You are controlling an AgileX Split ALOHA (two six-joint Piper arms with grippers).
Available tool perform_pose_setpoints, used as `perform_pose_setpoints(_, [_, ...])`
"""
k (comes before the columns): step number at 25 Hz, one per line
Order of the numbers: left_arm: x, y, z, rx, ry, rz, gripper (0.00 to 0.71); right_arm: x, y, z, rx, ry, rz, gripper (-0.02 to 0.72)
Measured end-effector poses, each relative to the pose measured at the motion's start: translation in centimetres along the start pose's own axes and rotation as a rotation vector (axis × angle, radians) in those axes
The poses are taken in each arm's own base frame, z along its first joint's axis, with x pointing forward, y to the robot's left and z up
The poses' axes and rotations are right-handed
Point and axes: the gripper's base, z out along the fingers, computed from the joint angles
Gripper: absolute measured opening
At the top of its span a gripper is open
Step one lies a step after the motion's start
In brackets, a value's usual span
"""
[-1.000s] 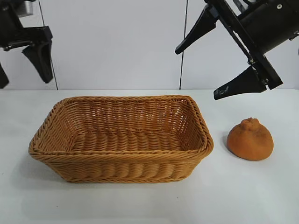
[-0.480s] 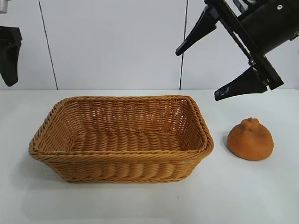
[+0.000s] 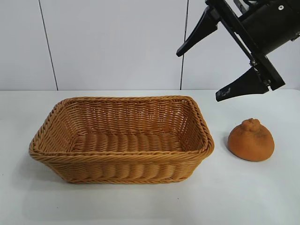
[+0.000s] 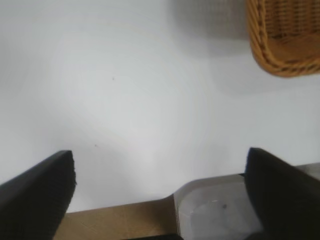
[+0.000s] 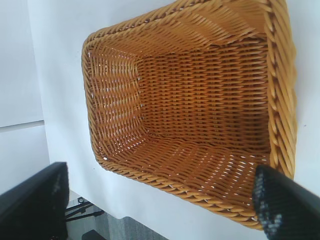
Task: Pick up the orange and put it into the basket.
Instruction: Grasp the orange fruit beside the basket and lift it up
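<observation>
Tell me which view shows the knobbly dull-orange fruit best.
The exterior view: the knobbly dull-orange fruit sits whole and unobstructed on the white table, right of the golden-tan wicker basket. Neither wrist view shows it; the left sees table and a basket corner, the right the basket's inside.

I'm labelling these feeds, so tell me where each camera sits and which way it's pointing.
Exterior view: in front of the table, angled down, facing the basket, the orange and the wall; the right gripper hangs open at upper right.
Left wrist view: on the left arm, looking down at the white table; the left gripper shows open.
Right wrist view: on the right arm, looking down into the basket, dark fingers in the corners.
Shared: all three show the basket.
</observation>
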Motion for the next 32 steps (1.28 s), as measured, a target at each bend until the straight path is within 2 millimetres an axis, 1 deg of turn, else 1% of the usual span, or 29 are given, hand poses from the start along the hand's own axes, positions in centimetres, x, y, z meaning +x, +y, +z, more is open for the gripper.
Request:
perform_pose_setpoints(3, [3.6,-0.1,-0.1,0.0,-0.015,0.001,0.655,0.0,0.0,0.0,0.001,0.0,-0.001,0.684])
perform_pose_setpoints(4, [5.0,-0.1,-0.3,-0.001,-0.041,0.001,0.655,0.0,0.0,0.0,0.001,0.0,-0.001,0.684])
perform_pose_setpoints(6, [7.1,-0.2,-0.1,-0.002,-0.088,-0.007,0.651,0.0,0.0,0.0,0.0,0.001,-0.001,0.684])
perform_pose_setpoints(9, [9.8,-0.2,0.2,-0.002,-0.201,-0.035,0.651,0.0,0.0,0.0,0.0,0.001,-0.001,0.684])
perform_pose_setpoints(14, [13.8,-0.2,0.6,-0.003,-0.346,-0.03,0.651,0.0,0.0,0.0,0.0,0.001,-0.001,0.684])
perform_pose_setpoints(20, [16.4,-0.4,-0.7,-0.002,-0.524,-0.021,0.651,0.0,0.0,0.0,0.0,0.0,-0.001,0.684])
perform_pose_setpoints(23, [17.5,-0.4,-1.3,-0.002,-0.603,-0.017,0.651,-0.5,0.5,-0.4,-0.002,-0.014,-0.022,0.684])
perform_pose_setpoints(28, [19.6,-0.5,-2.1,-0.002,-0.751,-0.01,0.651,-2.0,2.0,-1.6,0.0,-0.064,-0.1,0.684])
perform_pose_setpoints(30, [20.6,-0.5,-2.4,-0.001,-0.818,-0.006,0.651,-2.5,2.4,-2.3,0.038,-0.075,-0.135,0.684])
perform_pose_setpoints(32, [21.2,-0.6,-2.5,-0.001,-0.855,-0.005,0.651,-2.9,2.6,-3.0,0.101,-0.076,-0.159,0.684])
